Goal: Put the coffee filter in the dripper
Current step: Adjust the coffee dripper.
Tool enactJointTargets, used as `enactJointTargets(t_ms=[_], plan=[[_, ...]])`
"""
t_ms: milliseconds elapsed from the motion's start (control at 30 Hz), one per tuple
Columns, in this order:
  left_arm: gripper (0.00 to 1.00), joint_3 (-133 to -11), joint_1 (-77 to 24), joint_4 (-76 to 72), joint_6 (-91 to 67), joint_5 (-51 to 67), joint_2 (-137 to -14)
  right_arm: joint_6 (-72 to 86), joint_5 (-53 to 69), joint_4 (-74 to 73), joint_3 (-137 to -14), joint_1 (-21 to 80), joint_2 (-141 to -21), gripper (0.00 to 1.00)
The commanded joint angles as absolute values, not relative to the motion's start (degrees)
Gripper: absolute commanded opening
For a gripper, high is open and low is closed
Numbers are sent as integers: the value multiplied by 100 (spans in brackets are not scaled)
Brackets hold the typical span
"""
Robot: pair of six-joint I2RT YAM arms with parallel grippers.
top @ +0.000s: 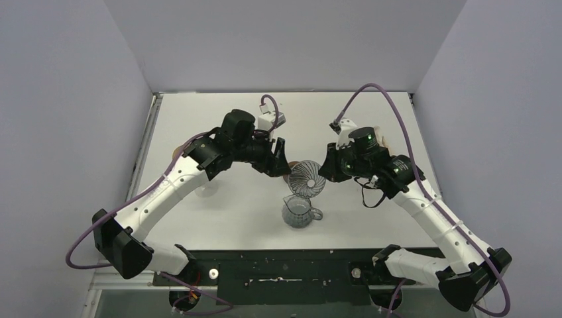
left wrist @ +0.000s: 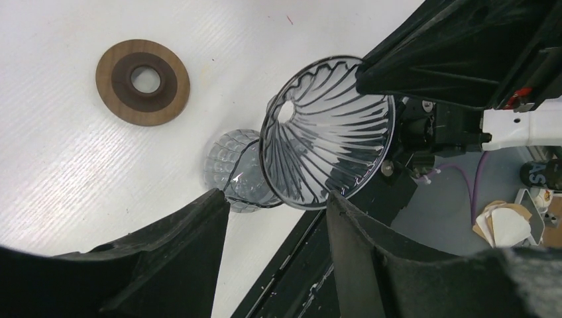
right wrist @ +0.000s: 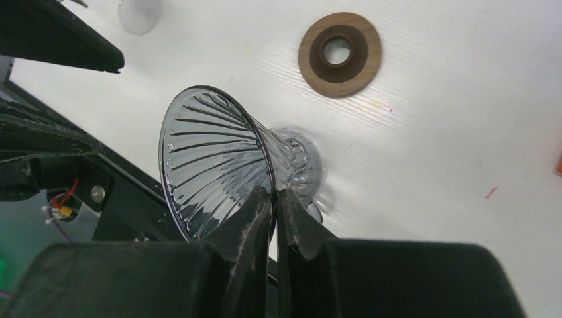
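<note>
Presently the smoky dark-grey, ribbed, see-through cone dripper [right wrist: 205, 152] is held tilted in the air, its rim pinched by the clenched right jaws, close by a clear dimpled glass jug [top: 297, 211] standing on the white surface [top: 192, 112]. The left jaws are parted and empty, just beside the dripper's rim. The white paper cone coffee filter [left wrist: 509, 225] lies well apart, untouched, and a brown wooden ring collar [left wrist: 142, 81] lies separately. Positioning the dripper is judged the step in hand; next it must be set upright and the filter fetched.
</note>
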State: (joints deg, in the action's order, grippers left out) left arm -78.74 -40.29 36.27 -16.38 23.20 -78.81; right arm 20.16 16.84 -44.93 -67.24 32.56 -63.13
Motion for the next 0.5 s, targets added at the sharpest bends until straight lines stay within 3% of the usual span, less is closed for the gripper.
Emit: enactJointTargets(t_ms=[0, 467], plan=[[53, -7619, -4001, 2865, -2298, 2323, -7932, 2074, 745, -4226, -6680, 3217, -6047, 0], [52, -7518, -4003, 2333, -2626, 1470, -8865, 2223, -709, -4400, -6606, 3210, -5525, 0]])
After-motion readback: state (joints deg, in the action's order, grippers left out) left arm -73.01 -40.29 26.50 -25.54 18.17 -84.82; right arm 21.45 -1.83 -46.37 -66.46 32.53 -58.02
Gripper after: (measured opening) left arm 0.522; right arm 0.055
